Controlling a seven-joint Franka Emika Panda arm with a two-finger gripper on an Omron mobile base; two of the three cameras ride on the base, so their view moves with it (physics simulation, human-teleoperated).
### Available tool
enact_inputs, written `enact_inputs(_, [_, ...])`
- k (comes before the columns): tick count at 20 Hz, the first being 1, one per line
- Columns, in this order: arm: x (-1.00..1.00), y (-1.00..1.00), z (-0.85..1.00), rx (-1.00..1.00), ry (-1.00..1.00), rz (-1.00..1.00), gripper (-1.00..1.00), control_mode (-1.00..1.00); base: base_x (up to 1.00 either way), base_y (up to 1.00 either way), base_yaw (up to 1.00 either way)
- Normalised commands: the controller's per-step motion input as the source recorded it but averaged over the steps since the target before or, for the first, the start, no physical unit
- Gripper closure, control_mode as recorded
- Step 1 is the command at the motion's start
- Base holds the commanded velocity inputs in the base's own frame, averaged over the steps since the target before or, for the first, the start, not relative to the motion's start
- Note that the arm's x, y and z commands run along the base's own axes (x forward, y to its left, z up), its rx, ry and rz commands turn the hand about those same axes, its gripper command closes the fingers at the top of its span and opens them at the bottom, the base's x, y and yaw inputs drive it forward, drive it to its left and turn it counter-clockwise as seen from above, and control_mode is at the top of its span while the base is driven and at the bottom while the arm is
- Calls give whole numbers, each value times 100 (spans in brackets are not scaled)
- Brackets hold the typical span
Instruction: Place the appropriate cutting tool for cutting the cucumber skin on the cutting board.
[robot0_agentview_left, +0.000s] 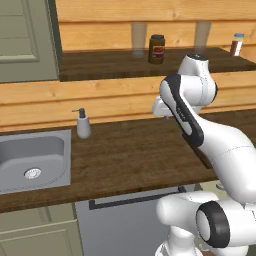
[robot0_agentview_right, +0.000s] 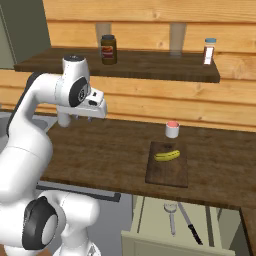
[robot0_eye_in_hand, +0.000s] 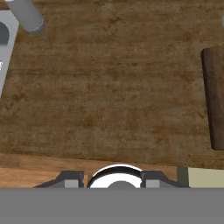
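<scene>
The dark-brown cutting board (robot0_agentview_right: 168, 172) lies on the wooden counter, with the yellow-green cucumber (robot0_agentview_right: 167, 155) resting on its far half. Below the counter's front edge a drawer (robot0_agentview_right: 145, 220) stands pulled out; a silvery peeler (robot0_agentview_right: 171, 214) and a black-handled knife (robot0_agentview_right: 190, 224) lie in it. My gripper (robot0_eye_in_hand: 111, 179) hangs over bare counter well left of the board, pointing down. Its fingertips (robot0_eye_in_hand: 70, 178) stand apart with nothing between them. In the hand view the board's left edge (robot0_eye_in_hand: 214, 100) shows at the far right.
A white cup with a red top (robot0_agentview_right: 172, 129) stands just behind the board. A soap dispenser (robot0_agentview_left: 83, 124) and the sink (robot0_agentview_left: 50, 150) are at the left. A jar (robot0_agentview_right: 108, 49) and a shaker (robot0_agentview_right: 209, 51) stand on the upper shelf.
</scene>
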Motion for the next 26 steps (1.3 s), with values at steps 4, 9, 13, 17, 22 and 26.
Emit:
enact_inputs(4, [-12, 0, -12, 0, 0, 0, -100, -100, 0, 0, 0])
enact_inputs(9, [-47, 0, -17, 0, 4, 0, -100, -100, 0, 0, 0])
enact_inputs(13, [-43, 0, -13, 0, 2, 0, -100, -100, 0, 0, 0])
enact_inputs(17, [-50, 0, -7, 0, 1, 0, -100, -100, 0, 0, 0])
enact_inputs(22, [-51, 0, -4, 0, 0, 0, -100, -100, 0, 0, 0])
enact_inputs(26, [-45, 0, -6, 0, 0, 0, -100, -100, 0, 0, 0])
